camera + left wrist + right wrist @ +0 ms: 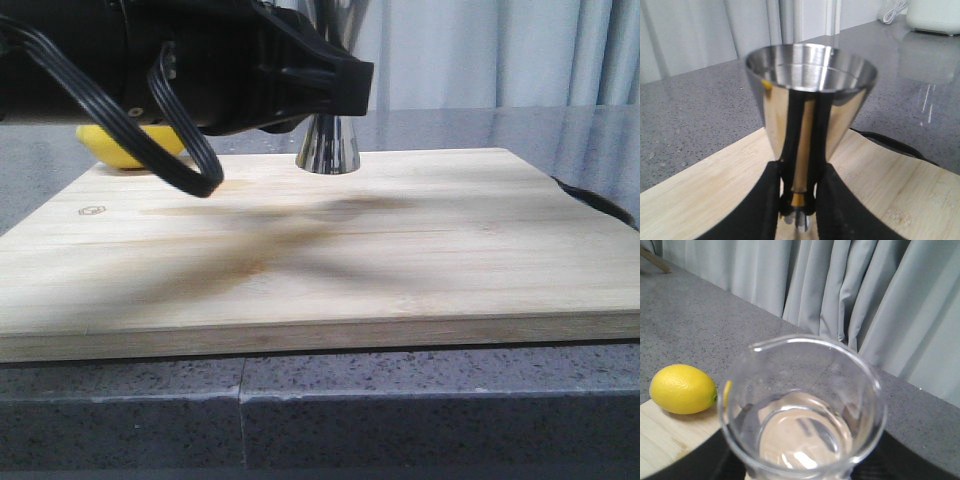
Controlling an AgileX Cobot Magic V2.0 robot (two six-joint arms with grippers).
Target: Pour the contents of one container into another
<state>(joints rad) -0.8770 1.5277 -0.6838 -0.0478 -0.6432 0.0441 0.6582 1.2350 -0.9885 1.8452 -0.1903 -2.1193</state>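
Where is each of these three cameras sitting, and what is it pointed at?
Front view: low, facing forward over the wooden board; a black arm crosses the top.
Left wrist view: on the left arm, looking at the steel jigger between the left gripper fingers.
Right wrist view: above the glass beaker, lemon beyond.
Shared: the jigger and board, front and left.

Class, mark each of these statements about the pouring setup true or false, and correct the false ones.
1. The steel jigger stands upright on the wooden board. True.
2. The left gripper has its fingers on either side of the jigger's narrow waist. True.
3. The glass beaker is filled to its brim. False: its base shows clearly through the glass, so it is far from full.
4. A lemon lies inside the beaker. False: it rests beside the beaker, at the board's edge.
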